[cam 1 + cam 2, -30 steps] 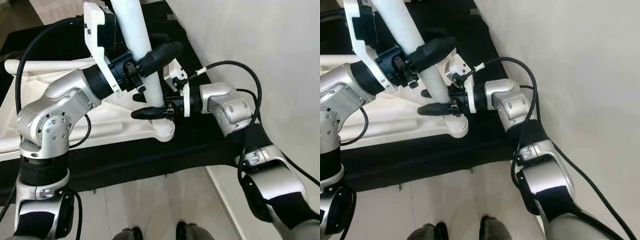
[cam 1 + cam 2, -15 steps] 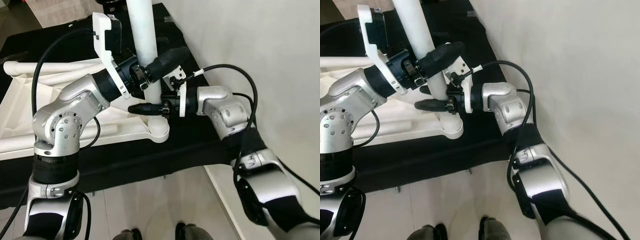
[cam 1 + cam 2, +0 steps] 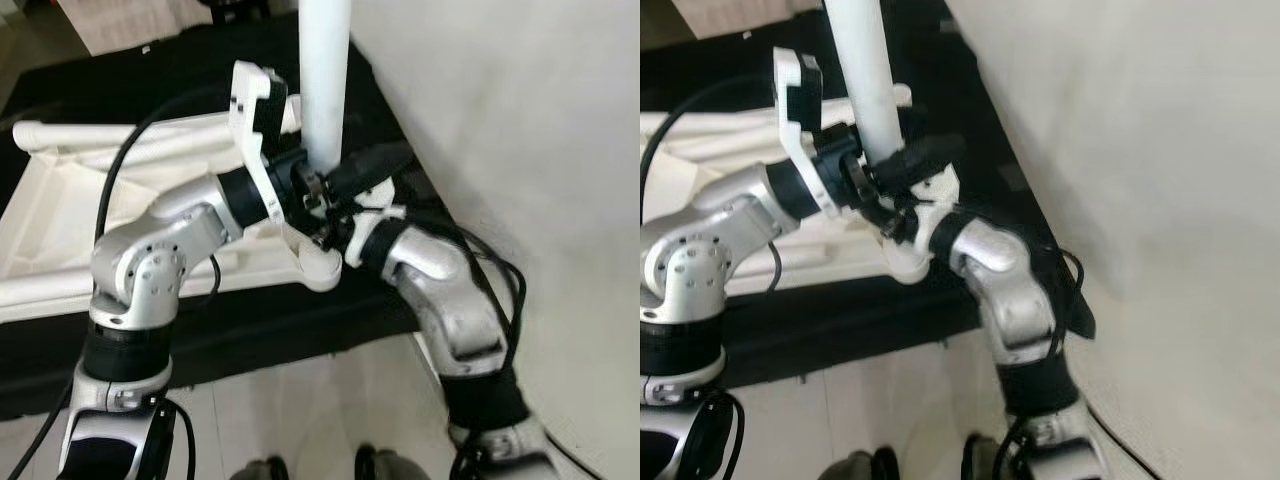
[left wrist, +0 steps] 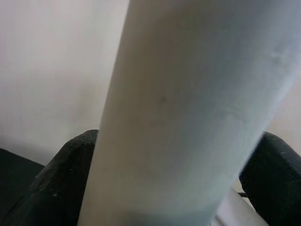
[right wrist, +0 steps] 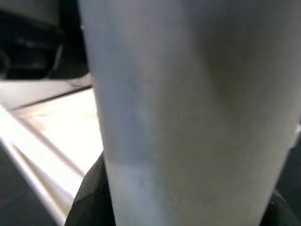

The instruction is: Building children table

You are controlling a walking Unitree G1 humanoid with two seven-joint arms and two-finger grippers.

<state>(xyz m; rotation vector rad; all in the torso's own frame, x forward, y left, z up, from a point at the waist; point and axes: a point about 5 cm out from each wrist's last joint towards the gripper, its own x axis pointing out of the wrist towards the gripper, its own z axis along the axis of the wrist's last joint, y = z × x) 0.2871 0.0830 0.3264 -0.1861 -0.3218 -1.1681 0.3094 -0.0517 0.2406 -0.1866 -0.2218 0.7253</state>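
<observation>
A white table leg [image 3: 325,80] stands nearly upright, its foot at the round corner socket [image 3: 318,268] of the white upturned table top [image 3: 60,230]. My left gripper [image 3: 335,180] is shut on the leg just above the socket, one black finger [image 3: 372,168] wrapping its right side. Right below it, my right gripper [image 3: 898,222] grips the same leg, mostly hidden behind the left wrist. In the left wrist view the leg [image 4: 188,117] sits between the black fingers [image 4: 61,188]. The right wrist view has the leg [image 5: 188,117] close up against a dark finger [image 5: 89,202].
The table top lies on a black mat [image 3: 250,330] over a pale tiled floor [image 3: 300,410]. A white wall [image 3: 520,120] runs close along the right. White frame rails [image 3: 120,135] lie at the far left of the top. A person's feet [image 3: 250,468] show at the bottom.
The leg has swung from tilted to nearly upright. Both grippers stayed on it, and the right forearm has drawn in close under the left wrist. The camera has barely moved.
</observation>
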